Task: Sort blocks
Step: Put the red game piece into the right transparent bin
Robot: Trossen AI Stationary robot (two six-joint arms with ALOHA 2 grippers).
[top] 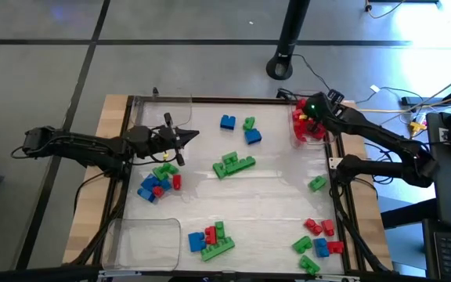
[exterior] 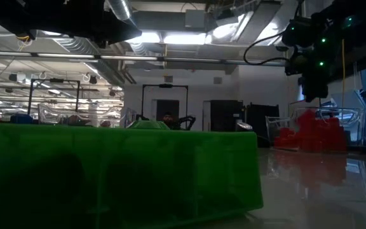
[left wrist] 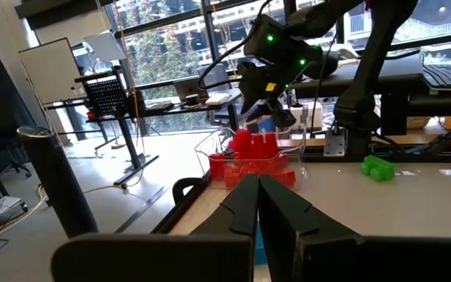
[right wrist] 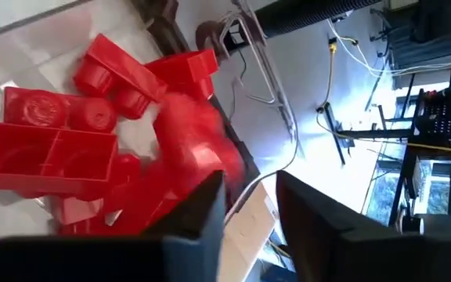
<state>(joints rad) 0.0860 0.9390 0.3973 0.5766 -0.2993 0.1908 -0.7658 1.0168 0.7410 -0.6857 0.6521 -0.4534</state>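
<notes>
2 dark jointed arms w/ black cabling; green LEDs lit on right wrist.

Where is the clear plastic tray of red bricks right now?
In the high view, the clear plastic tray of red bricks sits at the table's far right corner, directly under the right tool.

Right pincer [right wrist: 249,196] fingers parted, left pincer [left wrist: 258,205] closed

High view evenly lit, with blue-white glare at the top right corner. Low view dim, backlit by ceiling lights [exterior: 189,35]; a green block [exterior: 119,172] fills the foreground, badly out of focus. Tabletop [exterior: 323,184] glossy with reflections. Right wrist view looks motion-blurred, probably.
</notes>
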